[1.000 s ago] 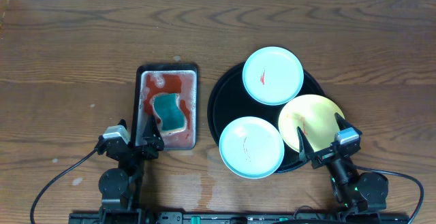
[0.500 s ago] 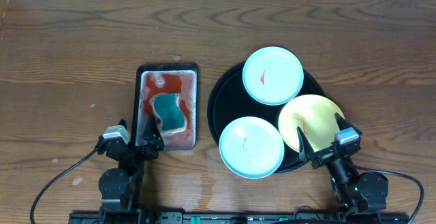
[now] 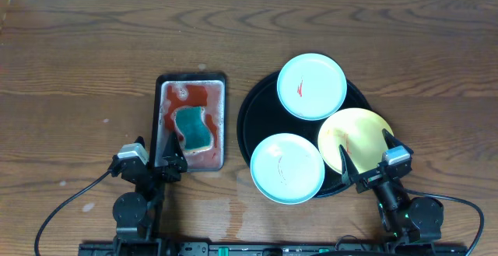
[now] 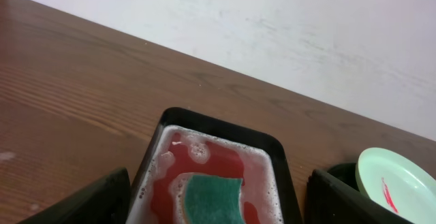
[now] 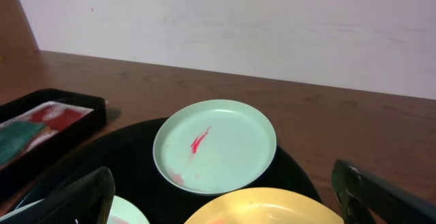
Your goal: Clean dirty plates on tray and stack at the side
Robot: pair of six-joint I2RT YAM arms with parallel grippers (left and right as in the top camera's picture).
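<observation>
The left gripper is spread wide, its two dark fingers standing apart at the bottom corners of its wrist view with nothing between them but air. Just ahead of those fingers lies a rectangular black tray of reddish, foamy water, with a teal sponge soaking in the end nearest the fingertips. The right gripper is likewise splayed and holding nothing. Right below and between its fingers sits the pale yellow plate, its outer edge resting over the rim of the large round black tray (whether the fingers touch this plate cannot be told). Just beside the left-hand finger of that gripper is a mint-white plate with a thin red streak, overhanging the round tray's near rim. Farther ahead of the right fingers, at the tray's far side, lies the second mint-white plate, marked with a short red smear near its middle. All three plates are on the tray and unstacked. Beyond everything the brown wooden table runs to a pale wall.
</observation>
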